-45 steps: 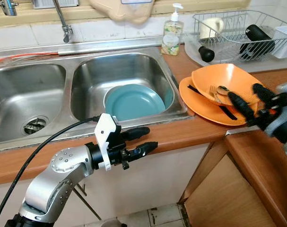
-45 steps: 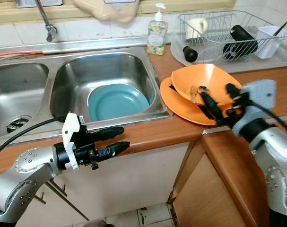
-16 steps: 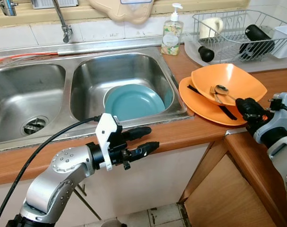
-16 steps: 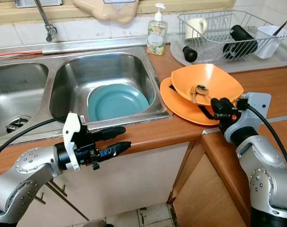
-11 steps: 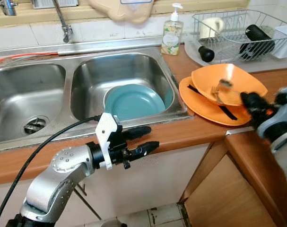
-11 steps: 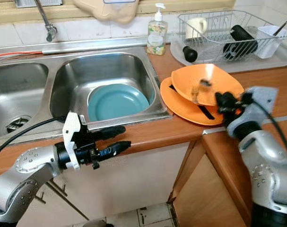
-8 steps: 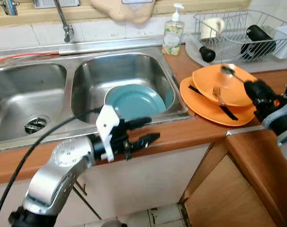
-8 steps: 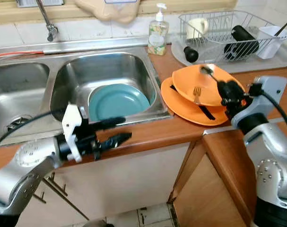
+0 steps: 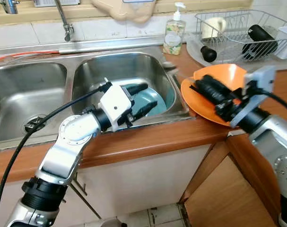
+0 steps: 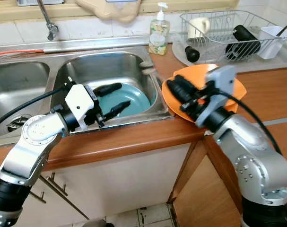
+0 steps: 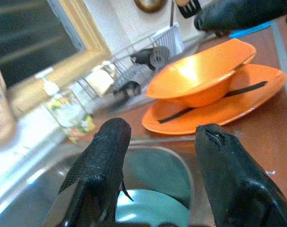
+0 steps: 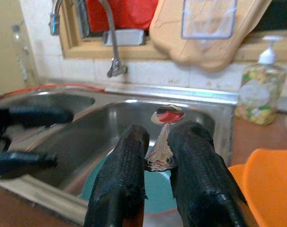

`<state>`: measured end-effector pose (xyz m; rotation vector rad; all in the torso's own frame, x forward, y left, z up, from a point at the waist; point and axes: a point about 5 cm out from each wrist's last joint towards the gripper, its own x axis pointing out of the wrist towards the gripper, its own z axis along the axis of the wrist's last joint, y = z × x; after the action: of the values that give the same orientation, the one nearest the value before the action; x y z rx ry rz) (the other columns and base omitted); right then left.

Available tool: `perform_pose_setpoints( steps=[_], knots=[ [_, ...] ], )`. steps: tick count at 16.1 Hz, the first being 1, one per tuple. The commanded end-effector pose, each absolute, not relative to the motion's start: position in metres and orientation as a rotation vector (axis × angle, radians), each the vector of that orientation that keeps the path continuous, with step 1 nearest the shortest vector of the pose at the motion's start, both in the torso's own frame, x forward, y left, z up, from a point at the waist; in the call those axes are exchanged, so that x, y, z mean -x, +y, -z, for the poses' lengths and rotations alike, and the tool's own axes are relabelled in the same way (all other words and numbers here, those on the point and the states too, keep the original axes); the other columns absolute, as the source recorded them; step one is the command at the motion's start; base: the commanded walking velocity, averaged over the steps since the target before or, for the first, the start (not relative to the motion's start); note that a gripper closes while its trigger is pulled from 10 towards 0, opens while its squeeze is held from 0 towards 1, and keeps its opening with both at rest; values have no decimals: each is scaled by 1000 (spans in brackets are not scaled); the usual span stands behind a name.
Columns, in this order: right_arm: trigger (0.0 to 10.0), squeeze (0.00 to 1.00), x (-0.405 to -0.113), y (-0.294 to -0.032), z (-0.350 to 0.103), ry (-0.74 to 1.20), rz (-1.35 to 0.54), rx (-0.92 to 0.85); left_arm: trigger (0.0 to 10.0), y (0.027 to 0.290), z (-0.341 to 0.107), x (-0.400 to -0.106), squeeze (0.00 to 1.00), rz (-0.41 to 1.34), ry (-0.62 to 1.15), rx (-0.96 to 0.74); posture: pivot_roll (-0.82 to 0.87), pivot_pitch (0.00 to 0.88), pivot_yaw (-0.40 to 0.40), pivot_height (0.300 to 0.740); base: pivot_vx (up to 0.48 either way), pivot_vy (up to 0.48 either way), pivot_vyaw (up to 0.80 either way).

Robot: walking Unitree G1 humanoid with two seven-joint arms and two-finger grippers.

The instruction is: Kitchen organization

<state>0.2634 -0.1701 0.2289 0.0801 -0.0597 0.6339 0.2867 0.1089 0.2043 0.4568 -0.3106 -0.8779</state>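
My right gripper (image 10: pixel 174 81) reaches left from above the orange bowl (image 9: pixel 228 75) towards the right sink basin (image 9: pixel 100 71). It is shut on a metal spoon (image 12: pixel 163 137), whose blurred bowl end sticks out past the fingertips over the sink's edge. The bowl rests on an orange plate (image 10: pixel 174 106) on the wooden counter, with a black utensil (image 11: pixel 242 89) lying under it. A teal plate (image 10: pixel 138 97) lies in the right basin. My left gripper (image 9: pixel 145 97) hovers open well above that plate.
A soap bottle (image 9: pixel 174 30) stands behind the sink. The wire dish rack (image 9: pixel 242 28) with a mug and dark items is at the back right. The faucet (image 9: pixel 65 23) hangs over the divider, beside the left basin (image 9: pixel 25 99). The counter (image 9: pixel 261 156) turns a corner at right.
My right gripper has lifted the spoon out of the orange bowl and swung left toward the sink. My left gripper has risen from in front of the counter to over the teal plate.
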Motion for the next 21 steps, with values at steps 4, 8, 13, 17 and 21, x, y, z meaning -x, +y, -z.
perform_pose_setpoints(
  steps=[4, 8, 13, 17, 21],
  knots=[
    [0, 0, -259, -154, -235, -43, -734, -28, 8196, 103, -209, -297, 0, 842, -404, -578, -33, 0, -5, 740, 0, 0, 0],
    [0, 0, -260, -145, -240, -37, -774, 7, 10000, 95, -213, -306, 0, 845, -471, -636, -49, 0, 6, 740, 0, 0, 0],
    [0, 0, -256, -135, -242, -31, -804, 10, 0, 86, -210, -312, 0, 904, -499, -691, -63, 0, 17, 740, 0, 0, 0],
    [0, 0, -256, -130, -243, -26, -814, 12, 0, 87, -208, -316, 0, 905, -521, -794, -59, 0, 15, 740, 0, 0, 0],
    [0, 0, -256, -128, -244, -21, -834, 22, 0, 91, -206, -321, 0, 864, -524, -850, -61, 0, 12, 740, 0, 0, 0]
  ],
)
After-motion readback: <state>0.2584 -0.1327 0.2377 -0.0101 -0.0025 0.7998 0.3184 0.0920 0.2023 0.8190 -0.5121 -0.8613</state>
